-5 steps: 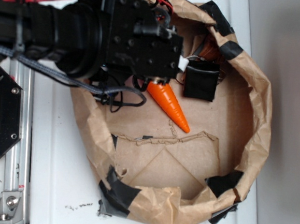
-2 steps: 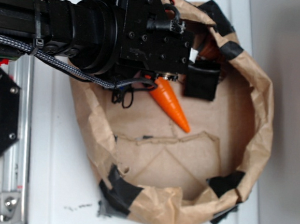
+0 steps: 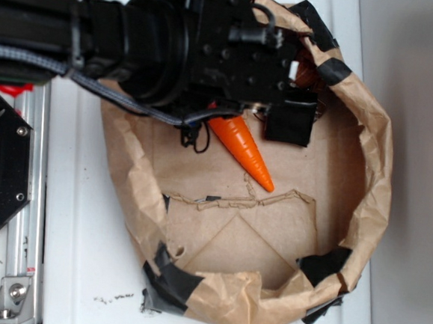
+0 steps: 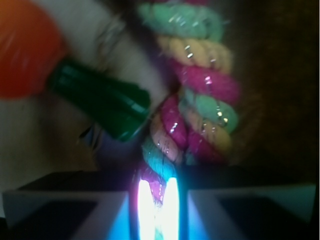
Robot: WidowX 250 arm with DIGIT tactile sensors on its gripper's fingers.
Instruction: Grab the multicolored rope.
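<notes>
From overhead we look straight down; our wrist camera peers close past the gripper (image 4: 157, 200), both sharing the carrot (image 3: 241, 150).

The multicolored rope (image 4: 200, 95) looks like soft twisted fibre, its pink, yellow and pale green strands fuzzy and flecked with small bright glints. The carrot (image 3: 243, 151) is smooth, glossy orange plastic; its green top (image 4: 100, 97) is shiny and ridged. The bag (image 3: 376, 182) is matt brown paper, crumpled and creased, patched with black tape (image 3: 173, 279) of slight sheen. The arm (image 3: 173, 42) is matt black plastic or metal with small screws. The table (image 3: 73, 226) is smooth white, scuffed.
</notes>
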